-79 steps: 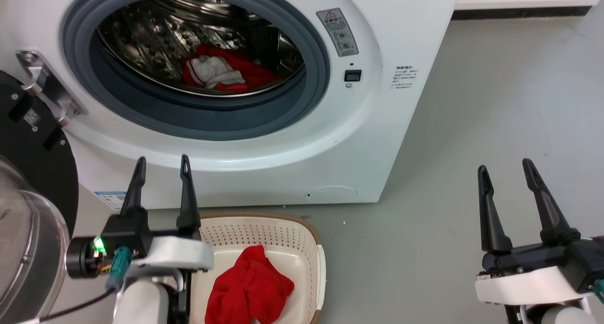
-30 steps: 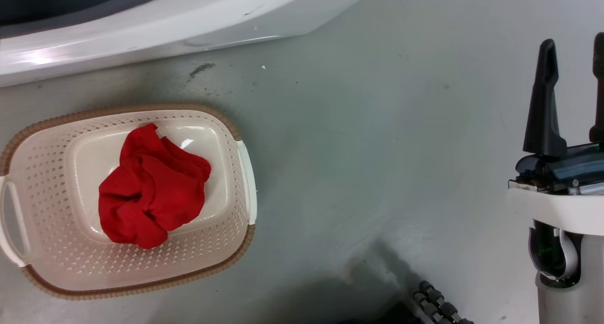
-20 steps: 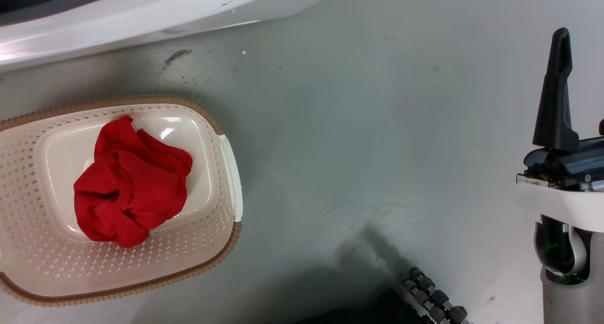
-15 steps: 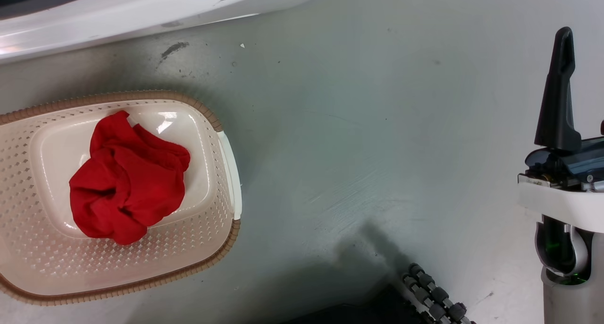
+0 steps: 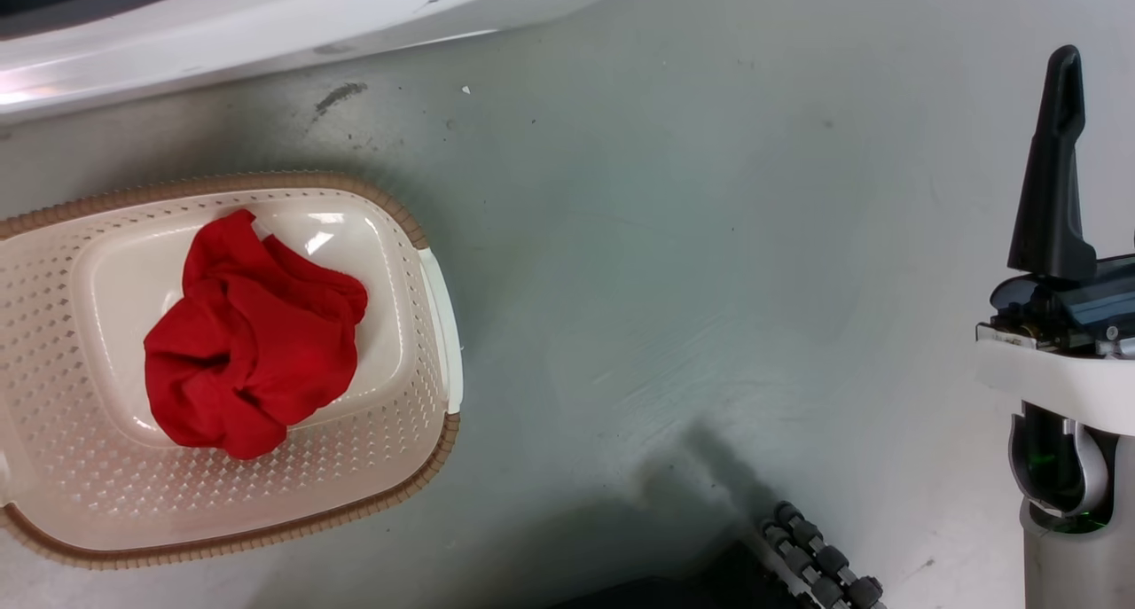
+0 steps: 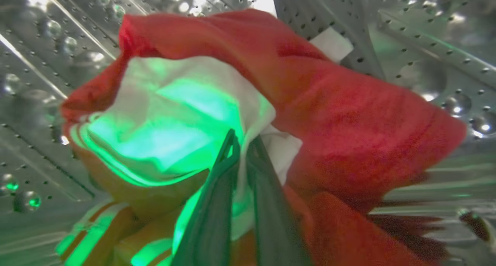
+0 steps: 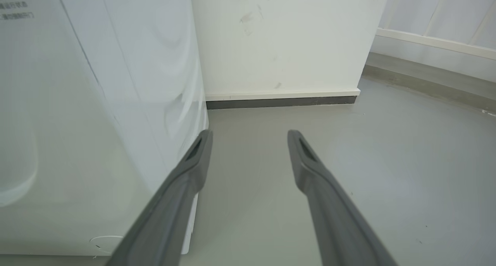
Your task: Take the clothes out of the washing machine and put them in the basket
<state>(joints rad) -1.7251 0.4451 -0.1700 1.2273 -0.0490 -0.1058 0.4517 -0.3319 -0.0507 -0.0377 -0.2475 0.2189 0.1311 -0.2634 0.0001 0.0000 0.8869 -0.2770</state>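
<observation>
The left hand (image 6: 242,142) is deep inside the drum (image 6: 422,30) of the washing machine (image 7: 97,103). Its two fingers (image 6: 217,204) are drawn almost together, with a fold of white cloth pinched between them. That fold belongs to a red-and-white garment (image 6: 348,115), which bulges up around the fingers and is lit green near the tips. It looks gripped, but it sits close against the steel wall behind it.

The right hand (image 7: 250,136) is spread wide and holds nothing, pointing over bare floor (image 7: 387,161) just beside the machine's right flank.

Further out, on the floor on the near side of the machine, the basket (image 5: 390,432) already has one crumpled red garment (image 5: 253,343) lying in its middle.

By my reckoning the job is roughly half done. One piece is delivered; the other is in the grip and not yet drawn out of the drum and dropped in the basket. Whether more lies beneath it in there I cannot tell.
</observation>
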